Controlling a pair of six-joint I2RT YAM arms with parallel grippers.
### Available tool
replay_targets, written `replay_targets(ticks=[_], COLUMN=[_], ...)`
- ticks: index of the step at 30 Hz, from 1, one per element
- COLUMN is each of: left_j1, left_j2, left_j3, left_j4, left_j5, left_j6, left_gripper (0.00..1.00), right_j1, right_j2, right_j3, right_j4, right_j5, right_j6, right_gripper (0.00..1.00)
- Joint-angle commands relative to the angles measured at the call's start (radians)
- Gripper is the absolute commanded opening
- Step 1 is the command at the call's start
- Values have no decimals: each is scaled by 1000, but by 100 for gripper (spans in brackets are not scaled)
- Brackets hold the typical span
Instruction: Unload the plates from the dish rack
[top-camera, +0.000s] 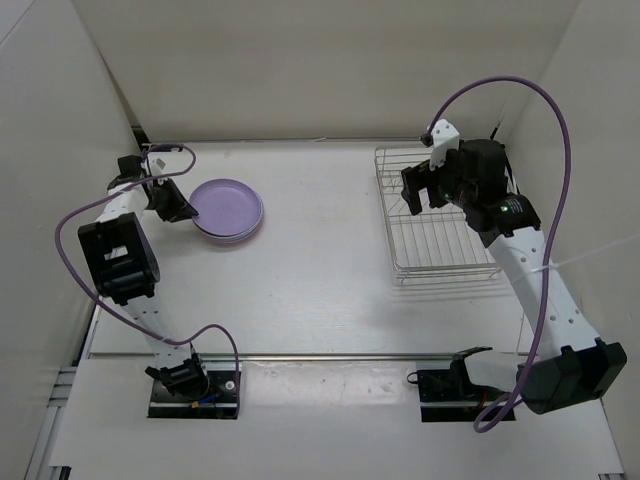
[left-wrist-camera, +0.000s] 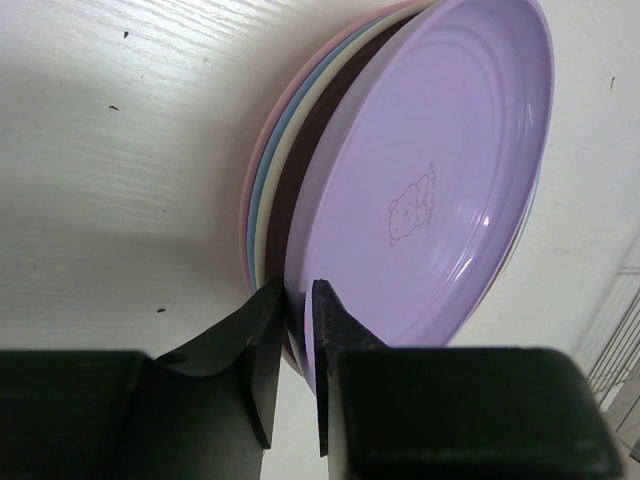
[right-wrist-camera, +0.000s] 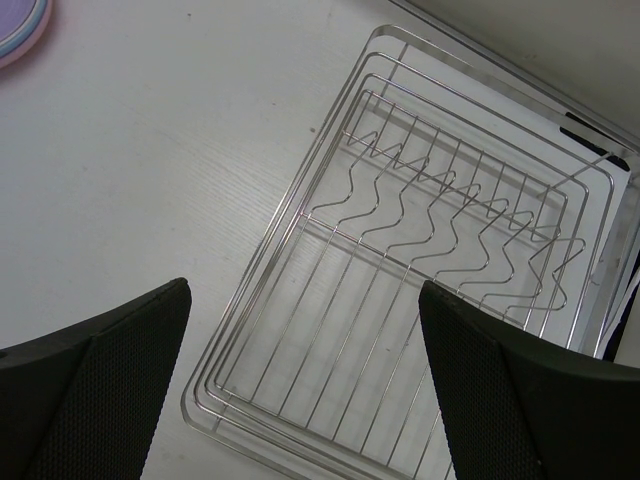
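Evidently the last step is in hand: setting the fifth plate down. The left gripper (left-wrist-camera: 296, 300) has its jaws narrow, one finger on each side of the near rim of the lavender plate (left-wrist-camera: 430, 200). Whether the pads pinch that rim or merely stand beside it cannot be told. The lavender plate lies on top of the pink plate (left-wrist-camera: 244, 215), blue plate, cream plate and brown plate. The dark band under its gripper side is the brown plate, on which it sits nested. The stack rests on the table (top-camera: 320, 300), at its left, well apart from the dish rack (top-camera: 440, 225).

The right gripper (right-wrist-camera: 310, 400) hangs above the rack with its fingers spread wide and nothing between them. The rack's upright prongs (right-wrist-camera: 450, 200) carry no plate.

As I judge it, the next move calls for the left jaws to part clear of the rim. The arm should then draw straight back, so that the top plate stays nested and the stack is not dragged.
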Motion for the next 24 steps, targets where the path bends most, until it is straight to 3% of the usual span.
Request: replay_targets(ticks=[1,8,14,24], left_j1=[3,3,12,41], left_j2=[-30,-20,10,-24], left_j3=[6,-45,-80,-54], left_j4=[11,11,23,-6], left_j5=[10,10,97,79], left_j6=[15,33,53,63], left_gripper=[29,29,30,41], right_j1=[-6,-6,-6,-6], right_j2=[-30,-30,-30,-30], right_j3=[-4,-4,-4,-4], right_j4=[36,36,36,27], right_j5=[-15,-15,-26,-35], right_j6=[-10,-10,-10,-10], right_gripper=[98,98,98,99])
